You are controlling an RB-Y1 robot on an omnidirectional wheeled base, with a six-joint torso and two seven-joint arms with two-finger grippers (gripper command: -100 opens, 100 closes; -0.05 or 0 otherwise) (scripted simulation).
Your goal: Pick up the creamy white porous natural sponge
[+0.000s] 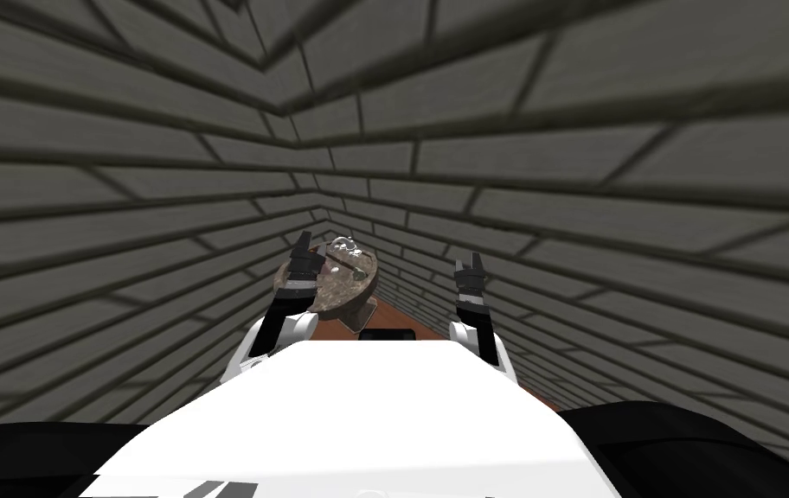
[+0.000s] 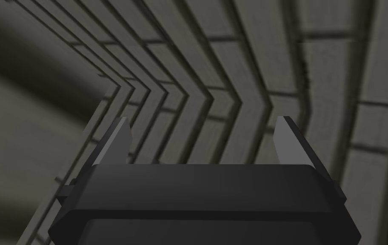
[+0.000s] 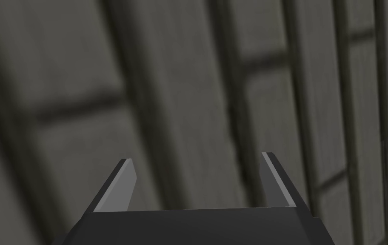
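Note:
A round, brownish, stone-like basin (image 1: 336, 290) on a short pedestal stands just ahead of me in the corner of grey tiled walls. A small pale thing sits at its far rim; I cannot tell for sure whether or not it is the sponge. Other small items lie in the bowl. My left gripper (image 1: 302, 248) is raised at the basin's left edge, open (image 2: 203, 121) with nothing between its fingers. To the right of the basin and apart from it, my right gripper (image 1: 471, 264) is also raised and open (image 3: 195, 157), holding nothing.
Grey tiled walls (image 1: 600, 216) close in tightly on both sides and meet in a corner behind the basin. A strip of reddish-brown floor (image 1: 394, 313) runs between them. A small dark part of me shows at the top edge of my white body.

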